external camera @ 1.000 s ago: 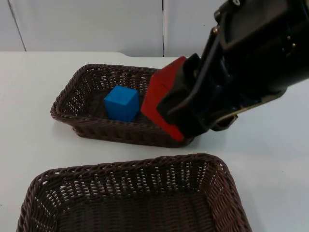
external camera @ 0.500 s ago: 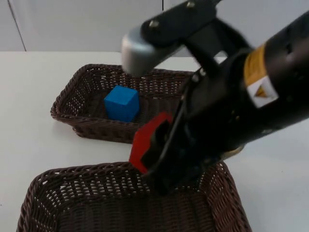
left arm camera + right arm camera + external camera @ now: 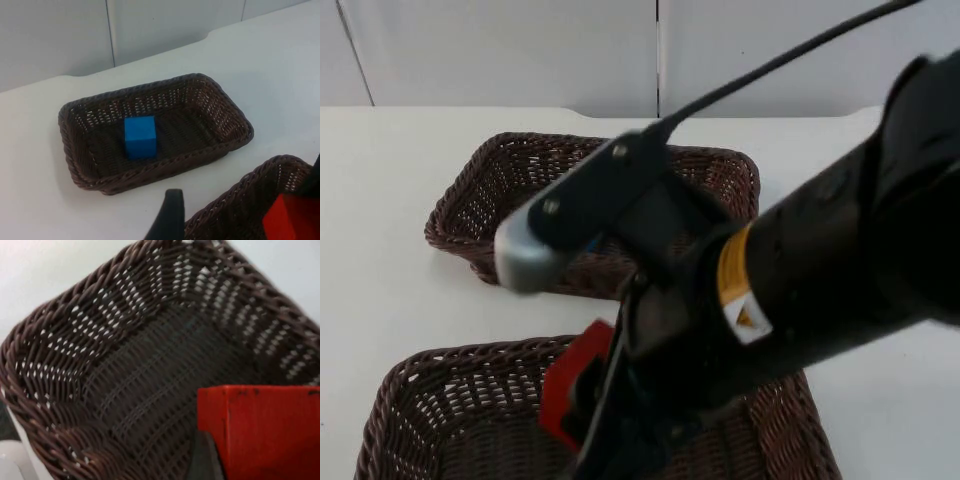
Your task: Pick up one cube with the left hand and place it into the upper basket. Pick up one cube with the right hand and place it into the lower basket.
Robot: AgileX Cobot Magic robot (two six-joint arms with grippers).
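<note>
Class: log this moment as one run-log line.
right gripper: holds red cube over lower basket | blue cube: in upper basket

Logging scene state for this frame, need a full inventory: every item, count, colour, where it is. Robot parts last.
blue cube: 1, blue, on the floor of the upper basket.
red cube: 1, red, held by the right gripper above the inside of the lower basket, not yet released.
upper basket: 1, dark brown wicker, on the table toward the wall, holding the blue cube.
lower basket: 1, dark brown wicker, on the table nearest the camera, floor bare under the red cube.
table: 1, white, under both baskets.
partition wall: 1, grey, behind the table.
right gripper: 1, black, over the lower basket, shut on the red cube.
left gripper: 1, black, waiting clear of the baskets.
</note>
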